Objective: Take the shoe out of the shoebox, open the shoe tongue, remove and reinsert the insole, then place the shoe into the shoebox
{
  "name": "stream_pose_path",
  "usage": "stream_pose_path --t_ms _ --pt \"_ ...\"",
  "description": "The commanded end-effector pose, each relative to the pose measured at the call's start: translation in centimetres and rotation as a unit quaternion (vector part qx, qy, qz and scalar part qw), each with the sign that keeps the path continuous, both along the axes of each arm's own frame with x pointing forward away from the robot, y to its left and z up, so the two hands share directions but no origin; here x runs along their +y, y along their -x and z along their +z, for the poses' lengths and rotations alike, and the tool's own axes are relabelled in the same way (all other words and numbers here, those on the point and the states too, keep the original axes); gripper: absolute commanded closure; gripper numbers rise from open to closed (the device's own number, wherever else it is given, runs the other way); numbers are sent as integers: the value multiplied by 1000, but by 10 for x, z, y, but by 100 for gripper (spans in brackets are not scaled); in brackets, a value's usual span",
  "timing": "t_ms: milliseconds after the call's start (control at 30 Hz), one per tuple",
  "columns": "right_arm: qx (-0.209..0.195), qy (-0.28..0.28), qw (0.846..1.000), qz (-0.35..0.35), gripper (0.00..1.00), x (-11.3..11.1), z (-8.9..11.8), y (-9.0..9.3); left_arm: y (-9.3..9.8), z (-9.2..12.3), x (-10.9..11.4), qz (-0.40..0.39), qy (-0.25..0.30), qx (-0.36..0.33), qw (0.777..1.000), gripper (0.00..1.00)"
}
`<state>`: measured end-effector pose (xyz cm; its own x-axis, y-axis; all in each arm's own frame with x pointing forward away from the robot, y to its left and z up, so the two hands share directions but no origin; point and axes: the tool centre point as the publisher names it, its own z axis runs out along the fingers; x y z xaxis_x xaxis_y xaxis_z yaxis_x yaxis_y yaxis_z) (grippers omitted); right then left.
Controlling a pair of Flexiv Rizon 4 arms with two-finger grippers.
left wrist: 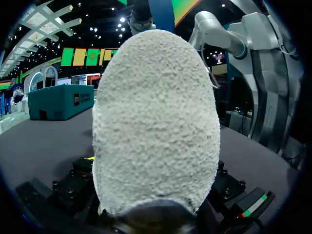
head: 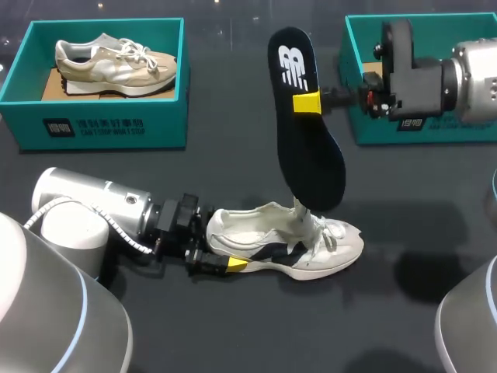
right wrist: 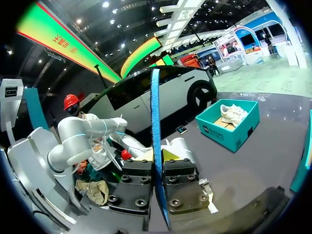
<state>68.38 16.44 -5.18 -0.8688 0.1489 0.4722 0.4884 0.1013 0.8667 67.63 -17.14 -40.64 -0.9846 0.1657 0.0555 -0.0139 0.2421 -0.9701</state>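
A white shoe (head: 299,242) with dark side stripes lies on its sole on the black table, toe to the right. My left gripper (head: 220,242) is shut on the shoe's heel, one finger on each side. In the left wrist view the fuzzy heel (left wrist: 156,122) fills the space between its fingers. A dark blue insole (head: 304,128) with a white logo hangs upright above the shoe, its lower end clear of the shoe's opening. My right gripper (head: 309,102) is shut on the insole near its upper end. In the right wrist view the insole (right wrist: 155,122) shows edge-on between the pads (right wrist: 138,187).
A teal shoebox (head: 109,120) at the back left holds a beige shoe (head: 112,64). A second teal shoebox (head: 363,116) stands at the back right, partly behind my right arm. Bare black table lies in front of the white shoe.
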Motion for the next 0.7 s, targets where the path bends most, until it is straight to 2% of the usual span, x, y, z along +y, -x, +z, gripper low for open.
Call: stream_pose_path --t_ms 33,233,700 --pt "-11 -14 1000 -12 100 -9 -1 18 1 0 0 1 0 0 1000 100" --pt "-31 -31 999 14 100 -15 6 21 1 0 0 1 0 0 1000 100" --pt "-33 -41 998 29 100 -20 11 24 1 0 0 1 0 0 1000 100"
